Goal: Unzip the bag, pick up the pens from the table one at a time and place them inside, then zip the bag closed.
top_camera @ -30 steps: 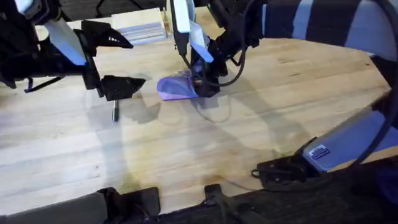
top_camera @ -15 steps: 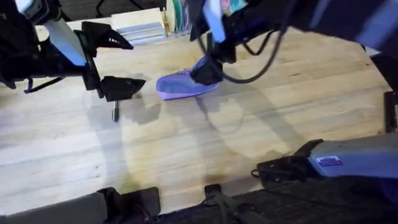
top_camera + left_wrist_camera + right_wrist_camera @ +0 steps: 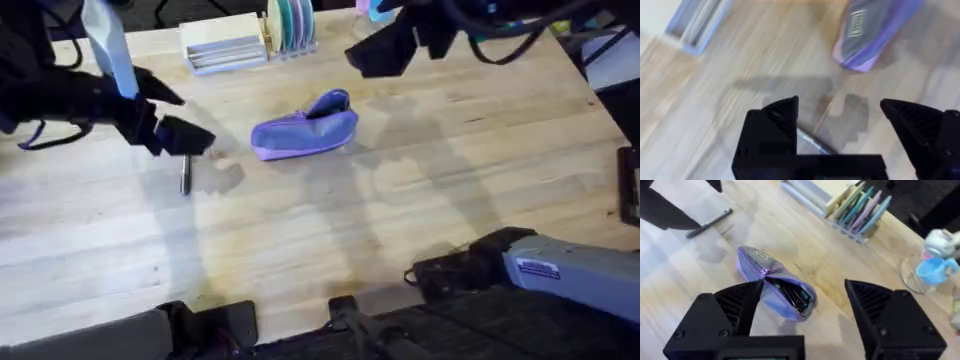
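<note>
No wording can be read anywhere. The purple bag (image 3: 875, 32) carries a small grey sewn tag (image 3: 857, 23) with marks too blurred to read. A blue-and-white sticker (image 3: 540, 268) on the right arm's casing is likewise unreadable.

- The pen (image 3: 812, 141) is partly hidden behind the left gripper's (image 3: 840, 127) finger in the left wrist view.
- Dark things inside the bag (image 3: 775, 282) are too small to tell.
- The right gripper (image 3: 385, 45) is blurred overhead.
</note>
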Robot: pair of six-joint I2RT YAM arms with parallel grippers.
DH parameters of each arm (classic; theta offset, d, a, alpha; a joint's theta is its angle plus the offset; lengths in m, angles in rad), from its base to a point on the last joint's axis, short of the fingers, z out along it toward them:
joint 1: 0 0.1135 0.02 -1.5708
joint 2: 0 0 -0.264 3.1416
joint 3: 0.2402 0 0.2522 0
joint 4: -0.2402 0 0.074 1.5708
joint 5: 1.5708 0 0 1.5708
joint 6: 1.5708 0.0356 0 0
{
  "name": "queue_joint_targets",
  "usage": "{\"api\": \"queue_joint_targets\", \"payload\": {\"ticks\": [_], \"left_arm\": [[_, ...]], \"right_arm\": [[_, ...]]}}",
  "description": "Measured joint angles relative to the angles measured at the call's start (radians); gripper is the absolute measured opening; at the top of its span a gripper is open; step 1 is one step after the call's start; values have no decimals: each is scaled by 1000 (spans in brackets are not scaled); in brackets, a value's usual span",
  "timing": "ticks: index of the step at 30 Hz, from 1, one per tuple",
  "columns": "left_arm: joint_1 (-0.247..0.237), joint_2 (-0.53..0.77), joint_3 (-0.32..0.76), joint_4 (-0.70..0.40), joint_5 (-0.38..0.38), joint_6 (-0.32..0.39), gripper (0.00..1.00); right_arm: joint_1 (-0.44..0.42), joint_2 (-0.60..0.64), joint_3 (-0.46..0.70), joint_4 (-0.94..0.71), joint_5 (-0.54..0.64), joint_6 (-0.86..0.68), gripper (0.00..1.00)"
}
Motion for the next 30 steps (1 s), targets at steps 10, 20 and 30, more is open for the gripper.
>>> {"api": "queue_joint_targets", "payload": {"ticks": [10,20,30], "left_arm": [[0,0,10,78,-302,-474,995],[0,0,10,53,-450,-763,993],[-19,0,10,59,-483,-794,995]], "right_arm": [[-17,-15,0,-3,0,43,998],[-17,-15,0,-3,0,49,998],[-17,-15,0,-24,0,50,998]]}}
